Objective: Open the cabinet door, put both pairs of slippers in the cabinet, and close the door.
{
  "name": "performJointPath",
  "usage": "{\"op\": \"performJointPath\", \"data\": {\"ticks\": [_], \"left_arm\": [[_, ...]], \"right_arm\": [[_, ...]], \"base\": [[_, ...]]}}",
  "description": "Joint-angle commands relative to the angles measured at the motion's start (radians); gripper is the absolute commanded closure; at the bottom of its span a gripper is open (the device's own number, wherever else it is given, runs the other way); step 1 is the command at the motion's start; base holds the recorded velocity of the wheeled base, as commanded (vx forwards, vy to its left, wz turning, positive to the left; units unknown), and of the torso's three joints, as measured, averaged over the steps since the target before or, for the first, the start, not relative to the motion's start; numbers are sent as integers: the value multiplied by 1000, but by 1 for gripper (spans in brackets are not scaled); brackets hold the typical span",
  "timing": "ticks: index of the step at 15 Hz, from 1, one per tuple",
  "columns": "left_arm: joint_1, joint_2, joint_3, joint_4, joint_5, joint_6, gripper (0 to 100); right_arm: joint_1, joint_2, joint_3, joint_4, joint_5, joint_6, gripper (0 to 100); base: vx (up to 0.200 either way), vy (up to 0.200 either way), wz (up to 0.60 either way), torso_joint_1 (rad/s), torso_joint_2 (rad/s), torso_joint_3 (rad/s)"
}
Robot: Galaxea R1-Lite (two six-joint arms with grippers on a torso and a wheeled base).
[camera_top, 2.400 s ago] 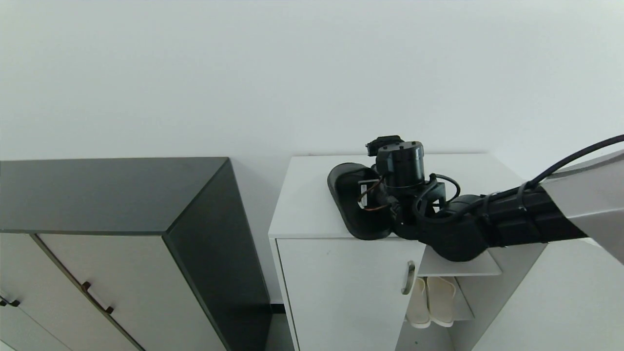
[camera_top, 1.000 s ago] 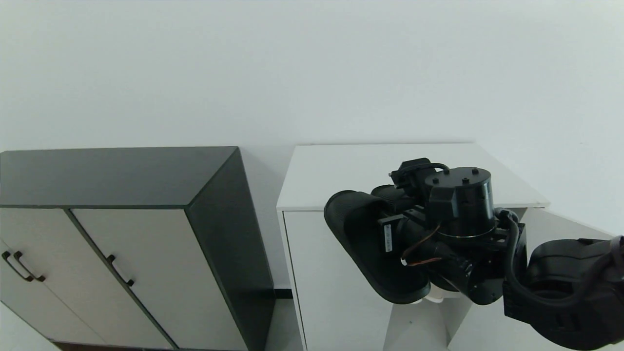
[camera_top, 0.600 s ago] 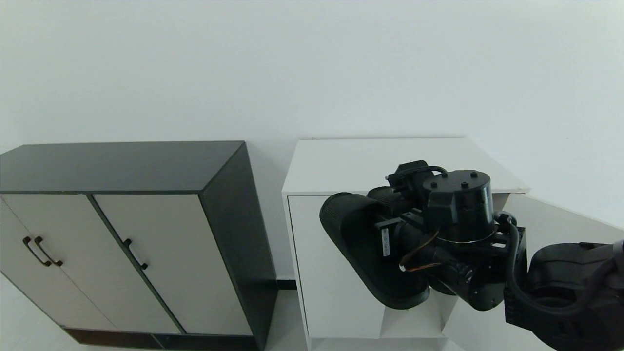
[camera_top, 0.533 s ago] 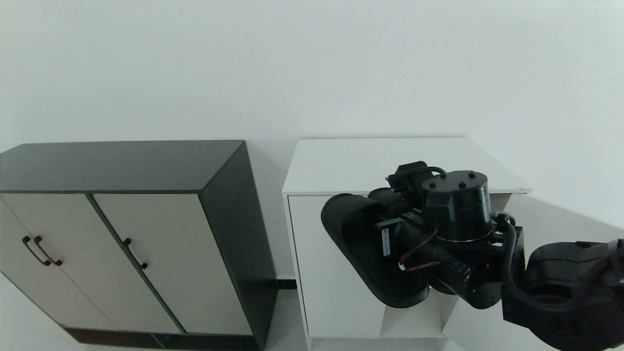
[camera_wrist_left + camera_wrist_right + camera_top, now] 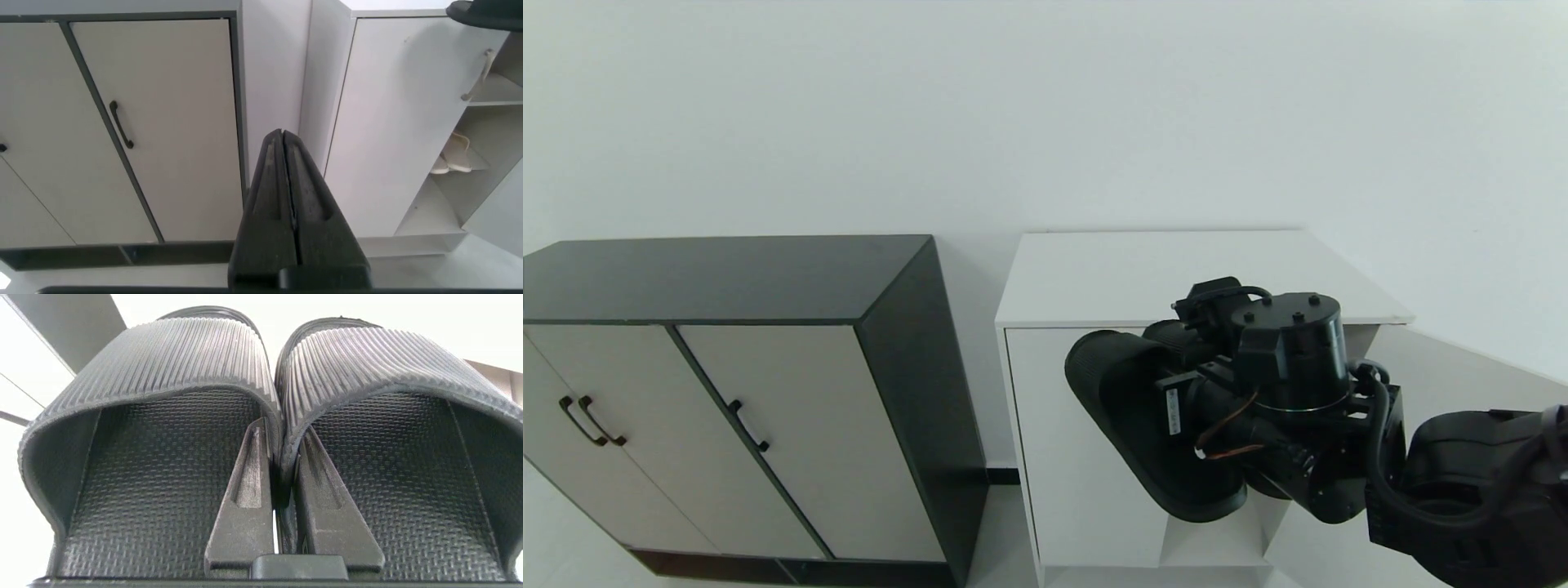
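R gripper (image 5: pixel 280 446) clamps black slippers (image 5: pixel 192 371) by their inner strap edges: ribbed rubber, dimpled footbeds. Head view: pair hangs at 6 o'clock of white cabinet (image 5: pixel 1127 273) top. L wrist view: L gripper (image 5: pixel 283 145) fingers together, cream slippers (image 5: pixel 454 153) shelved at 3 o'clock. 2.4 s ago the pair lay on top.

On my head feed a plain white wall (image 5: pixel 1045 114) fills the back of the room, evenly lit, with only soft shading near its foot. Against it on the left stands a low sideboard (image 5: pixel 727 278) with a flat black top and a black side panel (image 5: pixel 915 408). I can see pale grey doors (image 5: pixel 792 425) on its front, with slim dark handles (image 5: pixel 745 425), above a dark recessed plinth (image 5: pixel 792 569). Beside the panel, a dark skirting strip (image 5: pixel 1003 475) runs where the wall meets the pale floor (image 5: pixel 1001 539)
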Motion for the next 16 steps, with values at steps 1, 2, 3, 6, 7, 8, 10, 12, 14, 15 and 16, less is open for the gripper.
{"op": "performJointPath", "data": {"ticks": [1,2,3,6,7,8,10,12,14,15,16], "left_arm": [[0,0,0,0,0,1,100],[0,0,0,0,0,1,100],[0,0,0,0,0,1,100],[0,0,0,0,0,1,100],[0,0,0,0,0,1,100],[0,0,0,0,0,1,100],[0,0,0,0,0,1,100],[0,0,0,0,0,1,100],[0,0,0,0,0,1,100],[0,0,0,0,0,1,100],[0,0,0,1,0,1,100]], "right_arm": [[-1,3,1,0,-1,0,100],[-3,3,8,0,-2,-2,100],[-5,3,9,-2,-2,-2,100],[-8,3,11,-2,-1,-2,100],[-8,3,11,-2,-2,-3,100],[-8,2,15,-2,-2,-3,100],[-8,-1,15,-2,-2,-3,100],[-8,-1,17,-2,-2,-5,100],[-8,-4,20,-2,-1,-5,100],[-8,-6,21,-2,-2,-5,100],[-8,-6,21,-2,-2,-5,100]], "base": [[0,0,0,0,0,0],[0,0,0,0,0,0],[0,0,0,0,0,0],[0,0,0,0,0,0],[0,-200,0,2,2,-2],[0,-200,0,7,2,2],[0,-200,0,-2,-2,2],[0,-200,0,5,2,2],[0,-200,0,0,2,0],[0,-200,0,7,-2,2],[0,-200,0,2,2,2]]}}
